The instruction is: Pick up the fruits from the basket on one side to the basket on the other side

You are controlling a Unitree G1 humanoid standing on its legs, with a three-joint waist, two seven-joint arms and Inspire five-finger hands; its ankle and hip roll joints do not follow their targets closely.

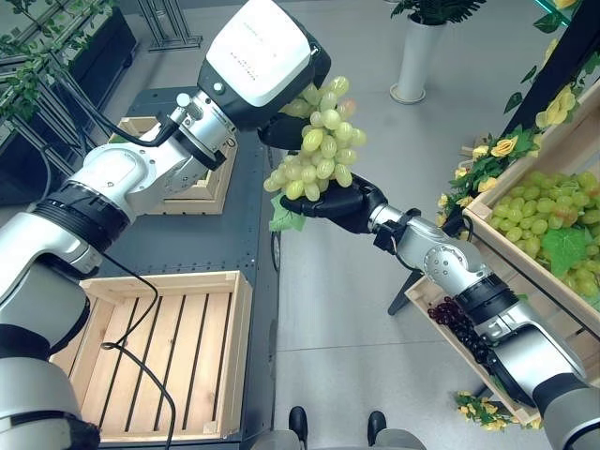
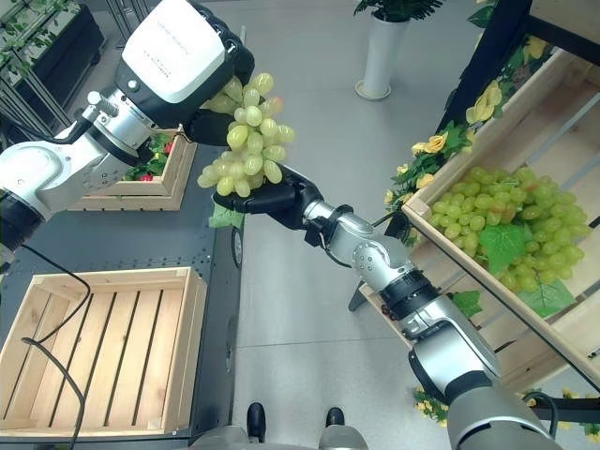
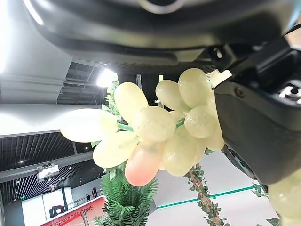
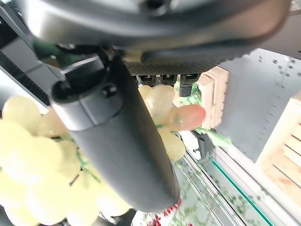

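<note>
Now I see my left hand (image 1: 281, 127) at the top of the green grape bunch (image 1: 319, 141), its fingers curled round the upper grapes. Just below those fingers, my right hand (image 1: 342, 202) cups the bunch from underneath, fingers open at its lower side. My left hand holds it in the air between the dark surface (image 1: 202, 239) with its empty slatted crate (image 1: 159, 352) and the shelf crate of grapes (image 1: 544, 220).

Open slatted crate (image 1: 159, 352) below grapes (image 1: 319, 141)
</note>
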